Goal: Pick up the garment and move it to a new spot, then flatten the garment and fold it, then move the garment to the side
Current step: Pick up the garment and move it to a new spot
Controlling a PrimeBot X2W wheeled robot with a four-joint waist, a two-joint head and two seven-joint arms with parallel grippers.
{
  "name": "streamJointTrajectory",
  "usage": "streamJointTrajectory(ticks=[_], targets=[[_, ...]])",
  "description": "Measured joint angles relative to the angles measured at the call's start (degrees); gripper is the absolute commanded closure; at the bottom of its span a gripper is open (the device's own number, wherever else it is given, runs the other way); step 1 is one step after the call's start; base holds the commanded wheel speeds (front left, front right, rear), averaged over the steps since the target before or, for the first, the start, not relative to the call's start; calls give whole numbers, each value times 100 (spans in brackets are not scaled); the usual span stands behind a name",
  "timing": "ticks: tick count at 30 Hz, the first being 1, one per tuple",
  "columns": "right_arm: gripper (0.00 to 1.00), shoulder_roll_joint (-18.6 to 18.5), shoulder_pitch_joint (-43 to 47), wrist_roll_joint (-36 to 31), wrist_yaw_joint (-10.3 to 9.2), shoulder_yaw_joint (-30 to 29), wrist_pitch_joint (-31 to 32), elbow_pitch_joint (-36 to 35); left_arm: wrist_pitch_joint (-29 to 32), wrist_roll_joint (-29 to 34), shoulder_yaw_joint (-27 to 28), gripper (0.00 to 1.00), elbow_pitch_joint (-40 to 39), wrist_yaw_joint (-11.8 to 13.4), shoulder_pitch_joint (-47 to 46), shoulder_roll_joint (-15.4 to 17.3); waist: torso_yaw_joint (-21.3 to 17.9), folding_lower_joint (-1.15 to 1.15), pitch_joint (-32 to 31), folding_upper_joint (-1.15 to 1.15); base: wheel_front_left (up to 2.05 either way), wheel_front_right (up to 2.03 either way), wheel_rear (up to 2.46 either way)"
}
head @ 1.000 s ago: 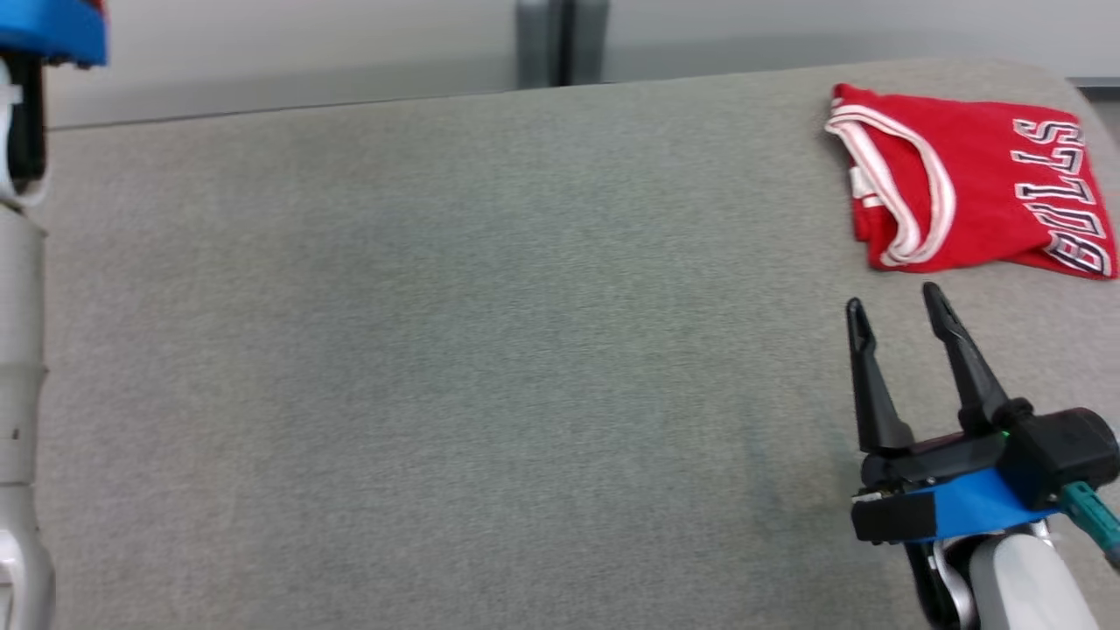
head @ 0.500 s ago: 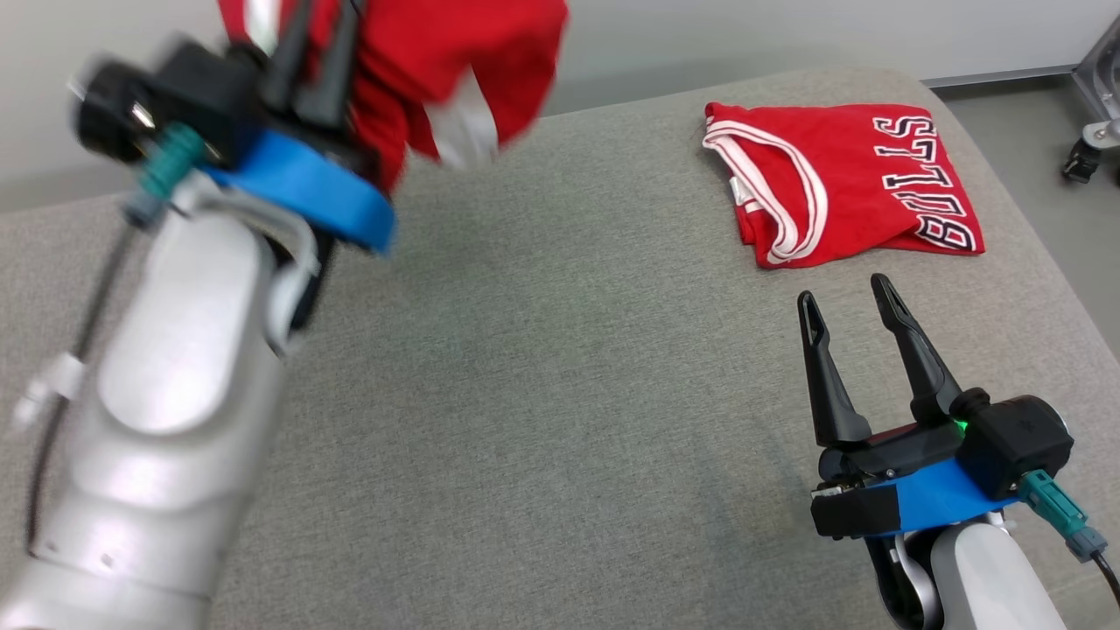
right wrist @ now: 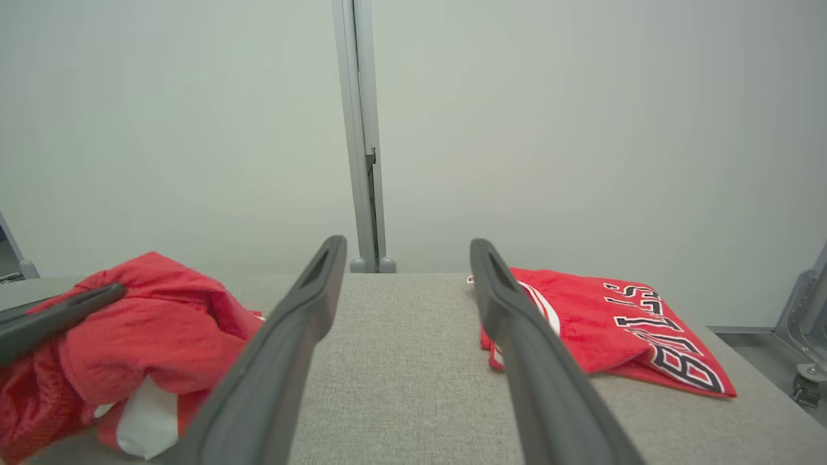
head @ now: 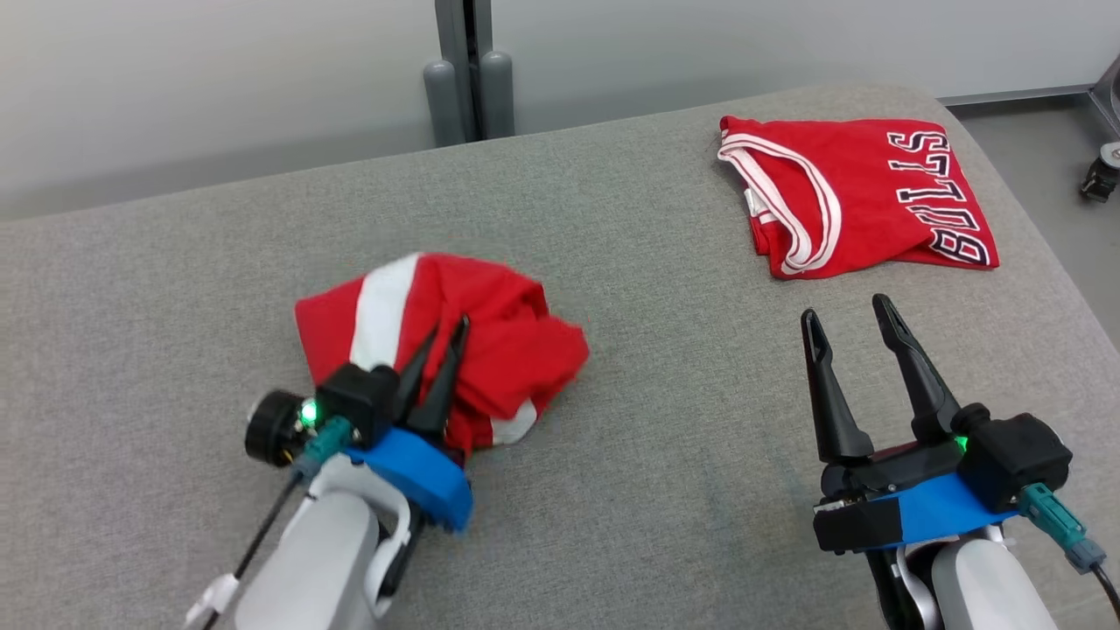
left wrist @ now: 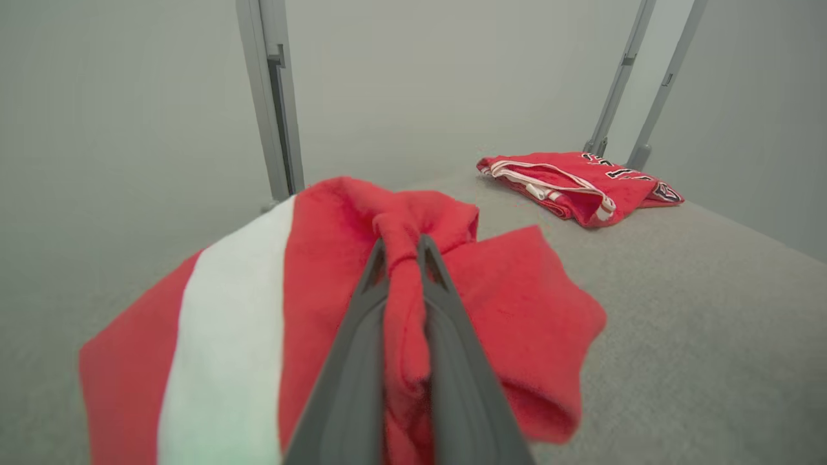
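The garment [head: 499, 341] is a crumpled red cloth with a white stripe, lying bunched at the centre-left of the grey padded table [head: 665, 437]. My left gripper [head: 448, 325] is shut on a pinched fold of it, and the left wrist view shows red cloth [left wrist: 323, 258] squeezed between the closed left gripper [left wrist: 402, 242]. My right gripper [head: 843, 308] stands open over bare table at the lower right, holding nothing. In the right wrist view the open right gripper [right wrist: 407, 244] points toward the back wall, with the garment [right wrist: 155, 323] at the left.
A folded red jersey [head: 875, 192] with "BULLS" lettering lies at the table's far right corner, just beyond my right gripper. A grey post [head: 464, 79] stands behind the back edge. The table's right edge drops to the floor, where a caster [head: 1098, 179] sits.
The head camera has shifted. My left arm has come into view and brought the garment down from high at the upper left onto the table. The right gripper stays open.
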Motion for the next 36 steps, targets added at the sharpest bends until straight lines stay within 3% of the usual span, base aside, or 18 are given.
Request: streamJointTrajectory(ticks=[5,7,8,12,20,27,36], targets=[[0,1,46,25,0,1,-3,77,-1,62,-215,100,102,-5,725,-69,116,0,-89,1,0,0,0],[0,1,51,26,0,-1,-3,100,0,75,-215,43,69,-7,864,-115,162,0,-132,1,0,0,0],[0,1,57,26,0,-14,-3,109,0,101,-218,0,21,-7,903,-143,190,0,-156,1,0,0,0],[0,2,136,25,0,-23,-4,159,-1,400,-65,0,-544,131,980,-163,293,0,-254,1,0,0,0],[0,2,283,14,0,-142,-4,242,-3,527,890,0,-1413,457,1225,-68,547,0,-444,1,0,0,0],[0,3,371,-3,0,-249,-4,298,-7,700,1662,0,-1725,565,1524,118,801,0,-553,1,0,0,0],[0,5,523,29,0,-354,-4,320,-8,905,2518,0,-2092,559,2164,96,1060,0,-595,2,0,0,0]])
